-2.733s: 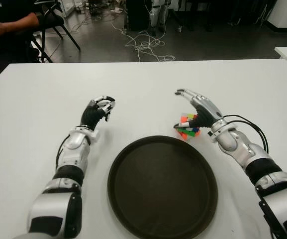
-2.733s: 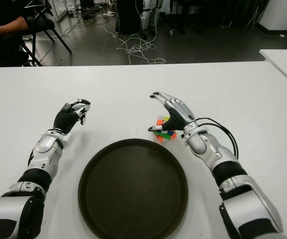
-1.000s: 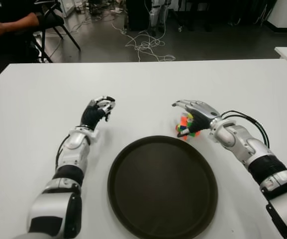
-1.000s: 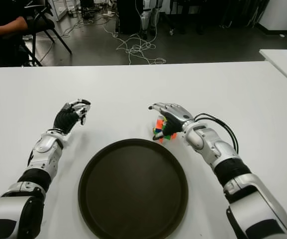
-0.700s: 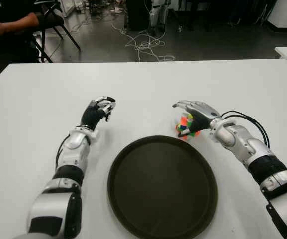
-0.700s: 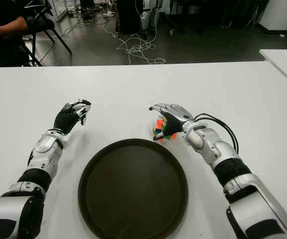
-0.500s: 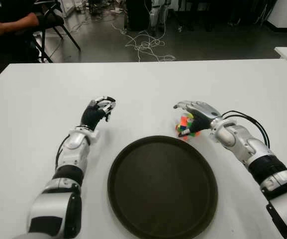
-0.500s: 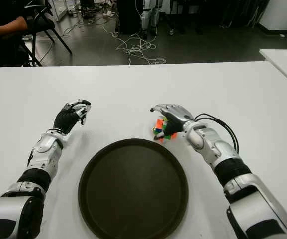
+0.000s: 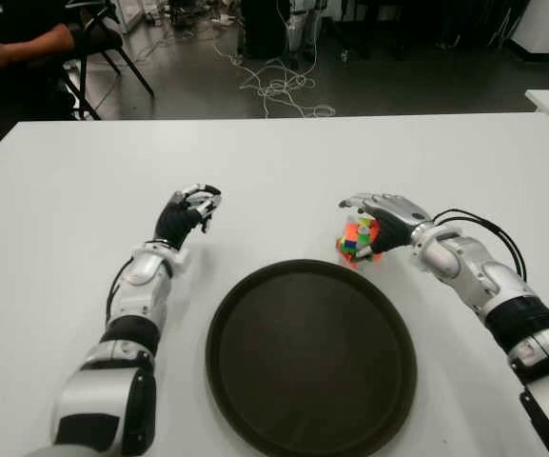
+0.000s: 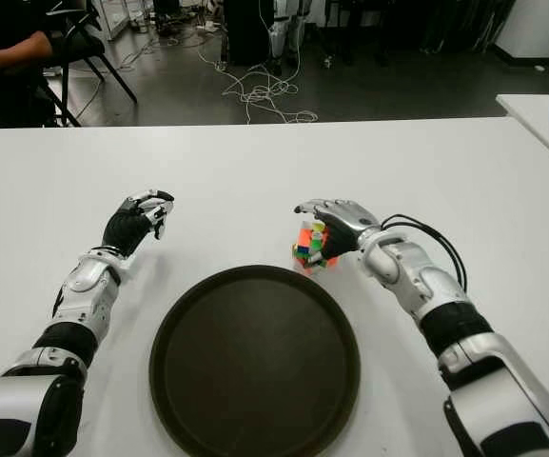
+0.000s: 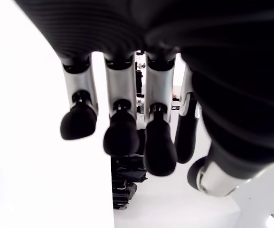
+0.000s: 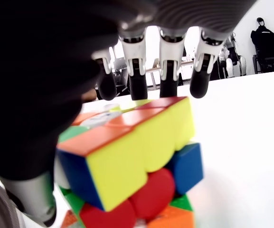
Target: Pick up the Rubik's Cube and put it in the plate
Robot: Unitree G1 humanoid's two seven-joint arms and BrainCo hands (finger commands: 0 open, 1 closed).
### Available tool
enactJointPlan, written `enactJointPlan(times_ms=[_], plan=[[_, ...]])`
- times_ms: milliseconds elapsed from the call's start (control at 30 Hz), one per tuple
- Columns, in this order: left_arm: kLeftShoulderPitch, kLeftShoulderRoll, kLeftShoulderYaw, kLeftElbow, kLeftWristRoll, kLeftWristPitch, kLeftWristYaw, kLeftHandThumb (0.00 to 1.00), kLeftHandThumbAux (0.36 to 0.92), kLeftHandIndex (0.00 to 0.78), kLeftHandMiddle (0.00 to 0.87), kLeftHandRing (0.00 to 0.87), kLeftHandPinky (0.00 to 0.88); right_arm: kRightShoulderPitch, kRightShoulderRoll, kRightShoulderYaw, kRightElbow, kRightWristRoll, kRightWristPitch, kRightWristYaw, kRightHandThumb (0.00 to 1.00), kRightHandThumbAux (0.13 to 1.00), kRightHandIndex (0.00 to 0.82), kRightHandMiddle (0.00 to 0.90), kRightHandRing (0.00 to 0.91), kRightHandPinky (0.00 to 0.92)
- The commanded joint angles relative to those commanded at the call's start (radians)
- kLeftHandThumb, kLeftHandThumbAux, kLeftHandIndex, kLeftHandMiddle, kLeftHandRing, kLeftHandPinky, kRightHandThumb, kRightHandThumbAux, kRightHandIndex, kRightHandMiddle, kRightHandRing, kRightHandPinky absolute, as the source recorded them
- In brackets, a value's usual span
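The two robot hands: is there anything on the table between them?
Nothing; in both eye views only bare white table separates the curled left hand from the right hand at the Rubik's Cube.

Your plate [image 9: 255, 381] sits on the table [image 9: 65, 238], near its front edge, between the two arms. Rubik's Cube [image 9: 357, 240] is just behind the plate's right rim, under the right hand [image 9: 385, 217], whose fingers [image 12: 138, 83] arch over it. Left hand [image 9: 186, 214] shows behind and left of the plate, well apart from the cube.
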Motion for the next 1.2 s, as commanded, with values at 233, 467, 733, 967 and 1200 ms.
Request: enactJointPlan(times_ms=[233,467,733,967,1200], plan=[[0.000,0.000,-0.002,0.000,0.001,0.004,-0.003,0.684,0.720,0.433,0.754,0.766,0.776,0.023,-0.018,0.000,-0.062,-0.001,0.019,0.040,0.000,0.732,0.230,0.257,0.247,0.185],[0.001,0.000,-0.004,-0.003,0.003,0.007,0.001,0.684,0.719,0.433,0.752,0.764,0.772,0.039,-0.021,-0.003,-0.096,-0.002,0.050,0.058,0.000,0.703,0.194,0.229,0.218,0.140],[0.003,-0.004,-0.004,-0.004,0.003,-0.002,0.003,0.684,0.719,0.432,0.750,0.761,0.768,0.046,-0.025,-0.004,-0.112,-0.002,0.062,0.065,0.000,0.704,0.196,0.220,0.207,0.148],[-0.001,-0.007,0.000,0.001,-0.003,-0.002,0.000,0.684,0.719,0.432,0.748,0.761,0.770,0.045,-0.026,0.003,-0.110,-0.006,0.061,0.076,0.000,0.718,0.184,0.221,0.211,0.144],[-0.001,-0.006,0.000,0.001,-0.003,-0.001,-0.003,0.683,0.719,0.432,0.748,0.761,0.768,0.039,-0.027,0.009,-0.101,-0.012,0.054,0.084,0.000,0.717,0.170,0.206,0.196,0.134]])
